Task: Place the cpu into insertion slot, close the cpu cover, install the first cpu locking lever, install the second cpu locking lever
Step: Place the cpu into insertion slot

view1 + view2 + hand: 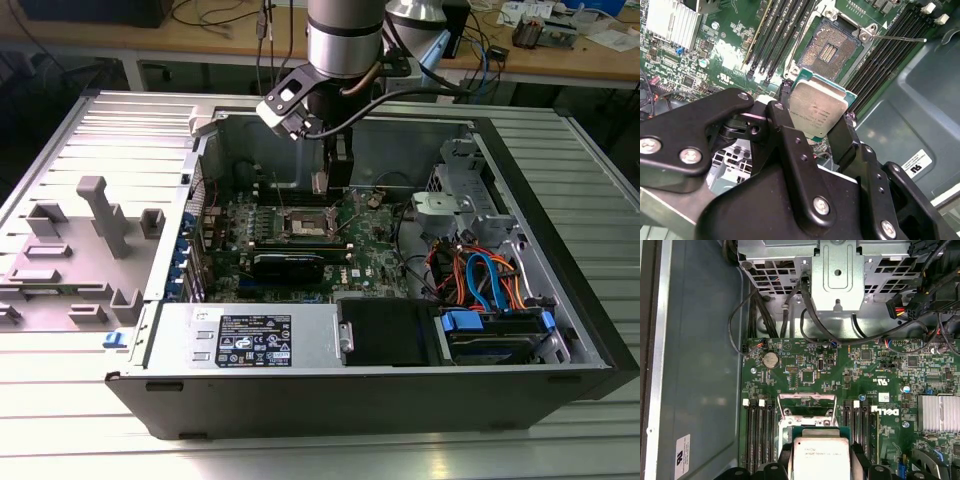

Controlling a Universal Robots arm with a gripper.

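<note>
Exterior view shows the arm (345, 40) reaching straight down into the case (420, 140); its gripper (814, 120) pinches the cpu (817, 102) by its edges above the open slot (829, 50), cover (806, 399) raised.

One cpu (816, 111), one insertion slot (829, 50)

A ribbed metal table (60, 440) is being used as the support. An open computer case (330, 400) is being carried on it, laid on its side with its interior facing up. Toward the exterior view's left, several grey holders (100, 215) are being borne on the same slats, just beside the case.
</note>
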